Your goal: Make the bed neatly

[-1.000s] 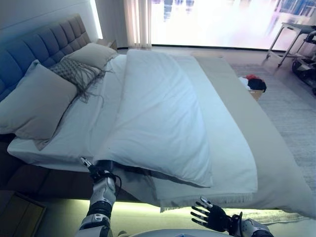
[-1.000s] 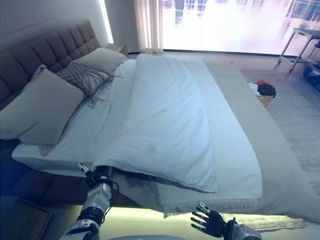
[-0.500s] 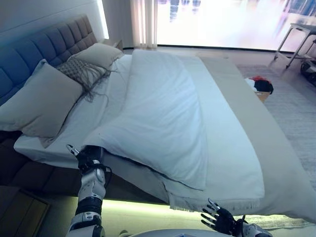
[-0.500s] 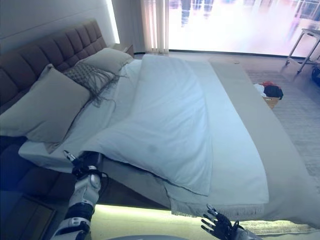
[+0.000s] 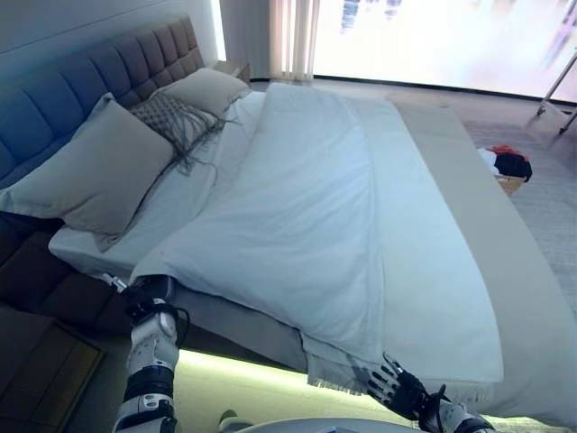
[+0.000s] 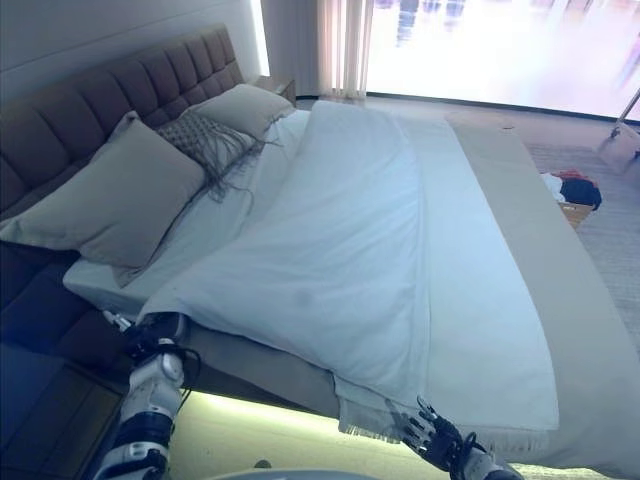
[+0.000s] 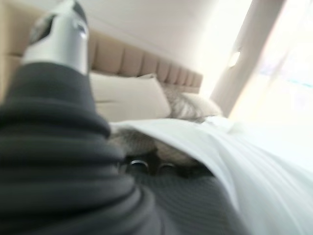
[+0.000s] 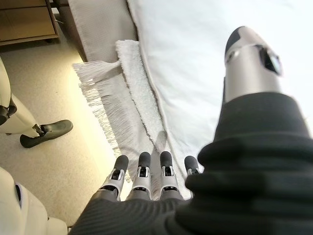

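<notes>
**Inspector:** Your left hand (image 5: 150, 298) sits at the near corner of the white duvet (image 5: 297, 225), at the head-end side of the bed (image 5: 63, 298). The fingers go in under the duvet edge; I cannot tell from the head views or the left wrist view whether they are open or closed on the cloth.

**Operator:** And the right hand?

**Inspector:** Your right hand (image 5: 397, 394) is low at the bed's near side, towards the foot, just beside the fringed grey-white throw blanket (image 8: 105, 93) that hangs below the duvet. In the right wrist view the fingers (image 8: 143, 172) run out straight and slightly spread, holding nothing, with their tips at the fringe.

**Operator:** Where does the duvet lie?

**Inspector:** It is folded back on itself along the length of the bed, the doubled part lying diagonally across the middle. A pale sheet (image 5: 433, 271) shows beside it, and a beige bedspread (image 5: 505, 253) covers the foot end. At the head you have two large beige pillows (image 5: 99, 171) against the blue-grey tufted upholstered headboard (image 5: 81, 77), with a grey fringed cushion (image 5: 176, 117) between them. A small heap of clothes (image 5: 510, 164) sits in a box beyond the foot end.
</notes>
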Controlling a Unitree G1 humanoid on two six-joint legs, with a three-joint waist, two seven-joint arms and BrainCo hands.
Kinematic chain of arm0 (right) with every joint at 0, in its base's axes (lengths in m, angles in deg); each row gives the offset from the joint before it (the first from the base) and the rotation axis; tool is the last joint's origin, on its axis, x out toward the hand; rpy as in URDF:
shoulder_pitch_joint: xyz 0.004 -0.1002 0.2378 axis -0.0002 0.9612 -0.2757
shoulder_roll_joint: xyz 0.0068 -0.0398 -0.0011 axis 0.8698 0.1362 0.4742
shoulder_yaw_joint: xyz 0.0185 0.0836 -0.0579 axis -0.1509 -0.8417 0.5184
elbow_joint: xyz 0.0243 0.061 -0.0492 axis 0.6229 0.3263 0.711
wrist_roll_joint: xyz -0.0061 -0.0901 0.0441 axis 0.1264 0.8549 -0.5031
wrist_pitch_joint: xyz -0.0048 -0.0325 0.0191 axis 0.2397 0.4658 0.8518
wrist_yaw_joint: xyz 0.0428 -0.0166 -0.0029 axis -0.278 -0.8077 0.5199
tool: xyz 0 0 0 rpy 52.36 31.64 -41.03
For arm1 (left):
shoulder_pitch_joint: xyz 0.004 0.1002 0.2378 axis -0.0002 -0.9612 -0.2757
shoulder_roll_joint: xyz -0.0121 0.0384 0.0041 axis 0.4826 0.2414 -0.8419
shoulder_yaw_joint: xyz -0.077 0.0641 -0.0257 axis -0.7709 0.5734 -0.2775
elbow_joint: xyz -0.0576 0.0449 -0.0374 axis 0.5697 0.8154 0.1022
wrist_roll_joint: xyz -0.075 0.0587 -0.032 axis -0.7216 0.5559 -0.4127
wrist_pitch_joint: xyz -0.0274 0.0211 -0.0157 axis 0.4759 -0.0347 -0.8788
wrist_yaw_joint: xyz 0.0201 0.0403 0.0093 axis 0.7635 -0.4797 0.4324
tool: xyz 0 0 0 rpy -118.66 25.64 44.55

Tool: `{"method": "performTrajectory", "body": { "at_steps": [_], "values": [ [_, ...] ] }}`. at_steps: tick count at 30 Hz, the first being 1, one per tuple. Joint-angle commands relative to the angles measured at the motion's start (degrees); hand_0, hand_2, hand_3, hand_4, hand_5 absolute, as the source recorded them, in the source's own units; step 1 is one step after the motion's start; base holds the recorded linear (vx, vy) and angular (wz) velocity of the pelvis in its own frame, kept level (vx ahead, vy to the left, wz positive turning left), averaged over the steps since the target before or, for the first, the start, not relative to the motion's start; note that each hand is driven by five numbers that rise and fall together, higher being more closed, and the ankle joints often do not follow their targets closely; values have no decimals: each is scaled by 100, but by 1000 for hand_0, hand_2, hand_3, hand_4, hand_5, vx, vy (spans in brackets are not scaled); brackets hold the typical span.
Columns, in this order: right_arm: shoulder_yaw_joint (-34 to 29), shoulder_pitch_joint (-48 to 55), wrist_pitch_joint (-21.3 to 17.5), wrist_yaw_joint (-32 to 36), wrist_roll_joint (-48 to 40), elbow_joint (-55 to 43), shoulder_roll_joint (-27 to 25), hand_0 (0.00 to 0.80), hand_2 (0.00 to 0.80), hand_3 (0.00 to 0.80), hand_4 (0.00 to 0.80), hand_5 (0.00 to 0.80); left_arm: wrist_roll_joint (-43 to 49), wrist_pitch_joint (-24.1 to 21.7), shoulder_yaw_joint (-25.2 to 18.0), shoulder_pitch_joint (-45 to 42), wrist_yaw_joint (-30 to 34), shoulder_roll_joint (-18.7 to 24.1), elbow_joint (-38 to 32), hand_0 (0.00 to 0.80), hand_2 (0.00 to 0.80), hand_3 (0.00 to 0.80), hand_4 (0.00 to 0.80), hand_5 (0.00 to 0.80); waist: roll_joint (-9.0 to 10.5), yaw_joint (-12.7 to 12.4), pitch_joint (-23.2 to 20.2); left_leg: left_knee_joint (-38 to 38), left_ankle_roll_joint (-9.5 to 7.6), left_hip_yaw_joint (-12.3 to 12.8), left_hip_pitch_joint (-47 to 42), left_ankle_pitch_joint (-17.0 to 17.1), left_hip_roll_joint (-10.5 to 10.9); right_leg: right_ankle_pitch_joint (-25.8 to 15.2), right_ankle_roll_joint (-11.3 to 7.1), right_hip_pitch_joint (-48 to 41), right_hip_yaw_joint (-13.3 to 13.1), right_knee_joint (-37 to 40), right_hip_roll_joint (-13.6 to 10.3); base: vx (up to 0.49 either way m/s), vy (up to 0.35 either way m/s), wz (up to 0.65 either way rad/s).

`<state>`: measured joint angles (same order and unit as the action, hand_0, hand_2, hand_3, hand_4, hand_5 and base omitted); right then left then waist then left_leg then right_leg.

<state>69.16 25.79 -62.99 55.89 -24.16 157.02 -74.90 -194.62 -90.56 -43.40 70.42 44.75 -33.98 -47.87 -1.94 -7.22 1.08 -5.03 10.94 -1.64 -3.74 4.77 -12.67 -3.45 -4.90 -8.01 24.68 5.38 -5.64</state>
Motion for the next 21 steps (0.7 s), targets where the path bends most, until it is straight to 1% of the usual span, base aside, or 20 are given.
{"method": "performTrajectory", "body": {
  "at_steps": [1,4,7,9,11,13,17,18,20,21],
  "values": [
    [-107,-200,-158,40,-242,423,-4,0,0,0,0,0,43,-1193,-1929,123,702,2466,319,0,0,0,0,0,145,-743,-337,3,-239,-120,200,-179,451,370,-478,-337,65,-38,-781,-21,35,8],
    [-120,-218,-187,35,-268,454,-43,0,0,0,0,0,43,-1337,-2248,-13,482,2666,625,0,0,0,0,0,152,-813,-327,3,-240,-188,313,-93,483,343,-486,-310,143,-38,-782,-15,25,2],
    [-142,-234,-231,87,-240,514,-77,0,0,0,0,0,43,-1236,-2647,-251,390,2912,1287,0,0,0,0,0,162,-912,-313,3,-219,-235,362,-107,492,411,-492,-342,227,-38,-762,-13,23,-1],
    [-123,-257,-225,140,-218,548,-100,0,0,0,0,0,43,-1180,-2755,-319,388,3074,1649,0,0,0,0,0,165,-924,-313,3,-221,-260,385,-95,506,415,-499,-346,259,-38,-760,-4,37,-2],
    [-112,-306,-218,186,-184,583,-121,0,0,0,0,0,43,-1226,-2922,-433,192,3258,2145,0,0,0,0,0,156,-966,-312,3,-229,-300,416,-88,535,426,-503,-338,281,-38,-756,5,56,-2],
    [-102,-342,-199,230,-156,604,-134,0,0,0,0,0,43,-1162,-3013,-516,122,3346,2439,0,0,0,0,0,161,-976,-309,3,-232,-311,434,-85,544,430,-506,-332,301,-38,-756,16,45,0],
    [-64,-359,-182,287,-86,604,-123,0,0,0,0,0,43,-667,-3119,-758,239,3419,3101,0,0,0,0,0,162,-992,-280,3,-244,-307,442,-84,559,429,-513,-326,316,-38,-758,32,58,1],
    [-61,-358,-180,280,-70,596,-115,0,0,0,0,0,43,-455,-3139,-823,293,3403,3241,0,0,0,0,0,167,-995,-268,3,-243,-293,443,-86,553,429,-513,-318,319,-38,-759,30,60,1],
    [-68,-353,-161,286,-7,591,-132,0,0,0,0,0,43,140,-3129,-964,485,3378,3537,0,0,0,0,0,181,-986,-235,3,-242,-261,453,-89,543,433,-511,-303,323,-38,-760,24,59,1],
    [-76,-350,-152,291,22,599,-145,0,0,0,0,0,43,280,-3117,-985,570,3381,3624,0,0,0,0,0,186,-983,-225,3,-243,-253,454,-90,544,433,-512,-303,323,-38,-760,17,47,2]
  ]
}}
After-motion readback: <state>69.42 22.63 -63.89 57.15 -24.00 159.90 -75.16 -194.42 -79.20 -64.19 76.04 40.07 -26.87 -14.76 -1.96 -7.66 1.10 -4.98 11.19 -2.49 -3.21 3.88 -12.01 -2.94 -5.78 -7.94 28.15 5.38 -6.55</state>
